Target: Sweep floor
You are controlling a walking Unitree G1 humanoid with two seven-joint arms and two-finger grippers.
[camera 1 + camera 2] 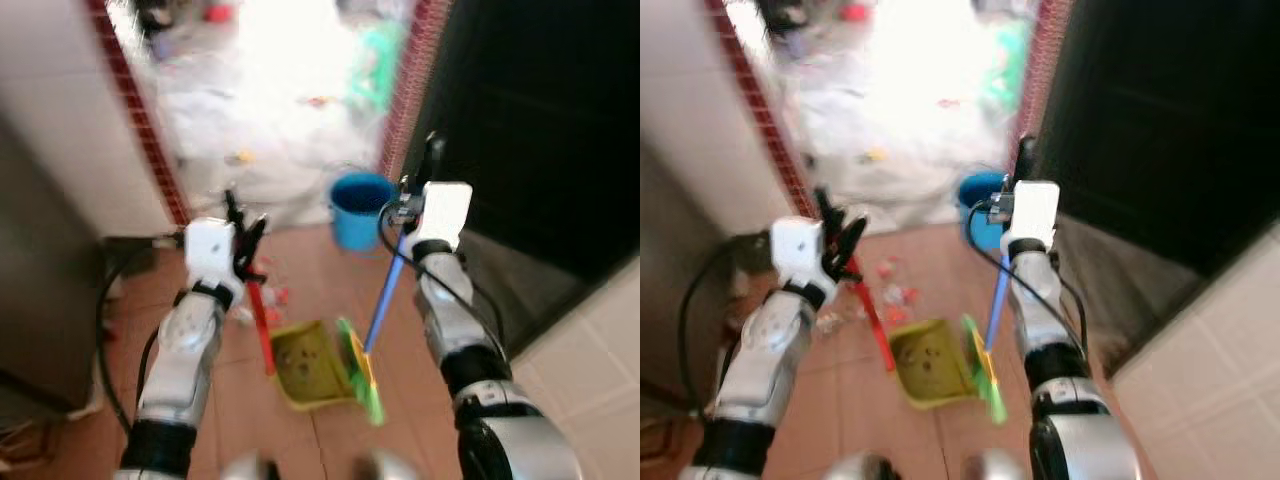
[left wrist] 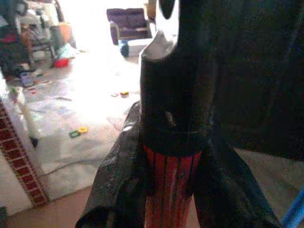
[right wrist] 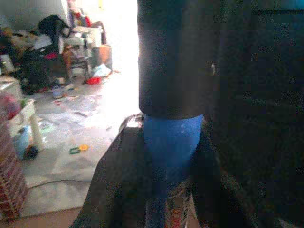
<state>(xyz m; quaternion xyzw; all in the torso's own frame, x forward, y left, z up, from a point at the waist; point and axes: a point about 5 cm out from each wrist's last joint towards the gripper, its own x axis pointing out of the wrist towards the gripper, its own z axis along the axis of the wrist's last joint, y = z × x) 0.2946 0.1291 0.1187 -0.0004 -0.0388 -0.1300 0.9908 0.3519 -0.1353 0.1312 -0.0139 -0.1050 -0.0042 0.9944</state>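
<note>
In the lower middle of the head views we see a yellow-green plastic dustpan [image 1: 312, 368] lying on the reddish-brown tiled floor [image 1: 300, 265], with a few small dark specks on its inner face; we cannot tell what they are. Its red ribbed handle [image 1: 261, 325] rises up and to the left into our left gripper [image 1: 243, 238], whose black fingers are clenched around it just below a black end cap, as the left wrist view shows. Right of the dustpan, a broom with a blue pole [image 1: 384, 303] and a green and yellow head [image 1: 361, 375] stands tilted, its head touching the pan's right edge. Our right gripper [image 1: 425, 180], in the upper right of centre, is closed around the blue pole near its black top; the right wrist view shows a label on the pole below the fingers, too blurred to read. A round blue plastic bucket [image 1: 359, 208] stands on the floor above the dustpan, beside a red brick doorway edge [image 1: 402, 90]; its contents cannot be made out. Small red and white scraps of litter [image 1: 892, 296] lie on the tiles just upper left of the pan.
</note>
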